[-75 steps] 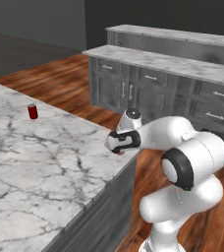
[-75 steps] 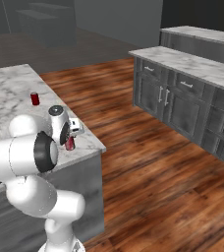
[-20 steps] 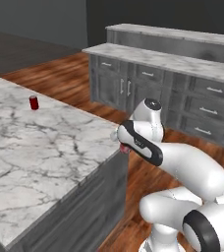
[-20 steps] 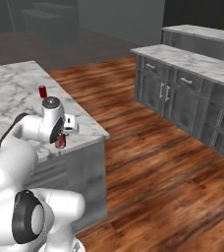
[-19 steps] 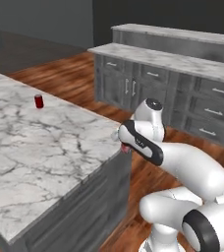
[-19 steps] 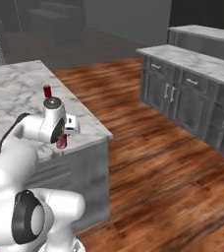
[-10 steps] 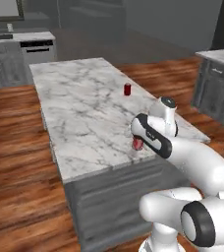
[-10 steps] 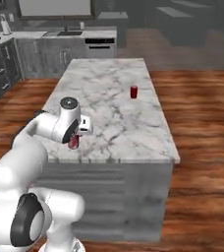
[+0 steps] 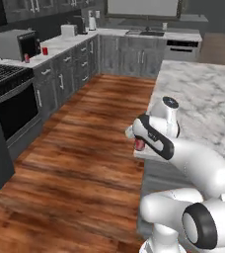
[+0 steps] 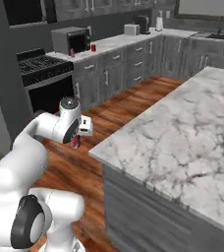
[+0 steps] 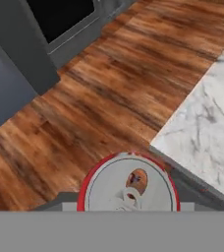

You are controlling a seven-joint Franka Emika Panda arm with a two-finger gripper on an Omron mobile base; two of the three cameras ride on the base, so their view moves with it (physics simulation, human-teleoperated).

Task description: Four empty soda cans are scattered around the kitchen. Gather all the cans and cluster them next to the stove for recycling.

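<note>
Floor: I see wood planks (image 9: 85, 163) below
Can (image 11: 128, 184): upright, long axis vertical, silver top facing me
Claw (image 9: 139, 144): partly spread, clamped on can at 6 o'clock

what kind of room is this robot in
A home kitchen, rendered rather than real. A black gas stove stands in a run of grey cabinets, a marble-topped island fills the middle, and a countertop oven sits on the counter beside the stove.

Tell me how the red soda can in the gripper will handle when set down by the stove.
The soda can looks small and thin-walled, so probably light and easily dented. Its upright round body may tip, then roll. The gripper holds it over wooden floor.
</note>
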